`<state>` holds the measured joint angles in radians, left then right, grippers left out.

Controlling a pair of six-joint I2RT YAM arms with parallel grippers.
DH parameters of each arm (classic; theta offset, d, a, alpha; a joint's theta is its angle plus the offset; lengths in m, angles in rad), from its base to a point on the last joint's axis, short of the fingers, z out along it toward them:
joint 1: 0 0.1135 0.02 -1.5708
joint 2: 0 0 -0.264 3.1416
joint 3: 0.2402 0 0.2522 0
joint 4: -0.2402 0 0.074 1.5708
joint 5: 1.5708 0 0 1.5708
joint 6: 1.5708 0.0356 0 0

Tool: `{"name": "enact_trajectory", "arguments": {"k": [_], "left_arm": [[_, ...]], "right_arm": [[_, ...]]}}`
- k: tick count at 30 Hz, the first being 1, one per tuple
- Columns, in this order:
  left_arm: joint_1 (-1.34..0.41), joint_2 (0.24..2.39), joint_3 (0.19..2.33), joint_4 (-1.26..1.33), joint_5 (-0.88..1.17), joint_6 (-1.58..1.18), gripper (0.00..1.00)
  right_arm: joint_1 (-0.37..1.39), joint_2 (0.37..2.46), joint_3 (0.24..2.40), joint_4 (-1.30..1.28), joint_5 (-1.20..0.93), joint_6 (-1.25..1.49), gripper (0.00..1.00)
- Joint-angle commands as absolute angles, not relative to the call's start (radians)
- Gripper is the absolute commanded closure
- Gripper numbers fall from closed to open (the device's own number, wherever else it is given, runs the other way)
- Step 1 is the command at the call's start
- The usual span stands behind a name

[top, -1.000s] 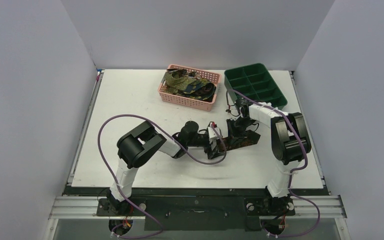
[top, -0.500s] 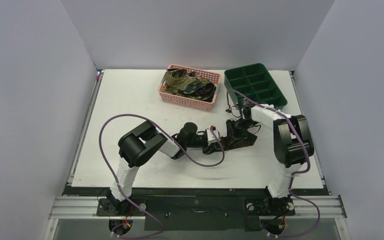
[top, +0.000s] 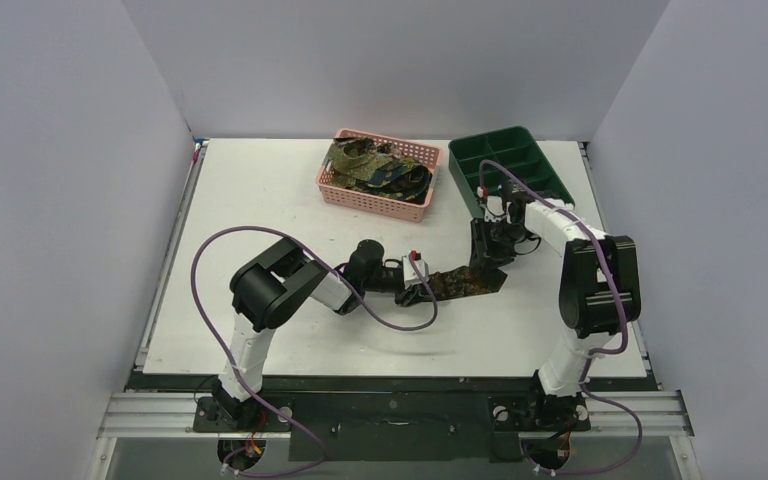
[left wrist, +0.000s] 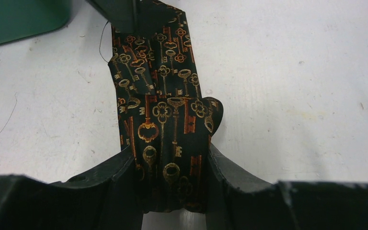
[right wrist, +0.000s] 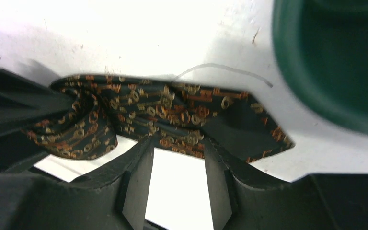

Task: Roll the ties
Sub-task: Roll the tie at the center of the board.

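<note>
Dark key-patterned fabric, the tie (top: 465,281) stretches across the counter (top: 260,200). The left pincer (left wrist: 170,160) clamps its rolled end. Whether the right pincer (right wrist: 175,153) grips, I cannot tell. Best rolled taut, edges aligned.

Top cam: I get bright, even light from above, pic sharp. Only soft, faint shadows on the table (top: 250,200). Left wrist cam: tie (left wrist: 160,110) is sharp in the middle w/ clear pattern; left pincer (left wrist: 171,158) is dark & a bit fuzzy, too close to the lens. Right wrist cam is my worst: table is washed-out white w/ gray shadows, green tray (right wrist: 335,62) is blurry, tie looks soft, right pincer (right wrist: 178,143) nearly black.
</note>
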<state>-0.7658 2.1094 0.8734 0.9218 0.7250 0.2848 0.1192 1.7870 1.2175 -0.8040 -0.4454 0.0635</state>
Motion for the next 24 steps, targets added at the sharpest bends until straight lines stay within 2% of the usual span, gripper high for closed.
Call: {"name": "enact_trajectory", "arguments": {"k": [1, 24], "left_arm": [[-0.769, 2.112, 0.829, 0.775, 0.757, 0.309, 0.92], [-0.764, 2.111, 0.839, 0.762, 0.751, 0.314, 0.91]], "right_arm": [[0.128, 1.833, 1.285, -0.757, -0.419, 0.064, 0.6], [0.212, 1.945, 1.249, -0.715, -0.404, 0.024, 0.63]]}}
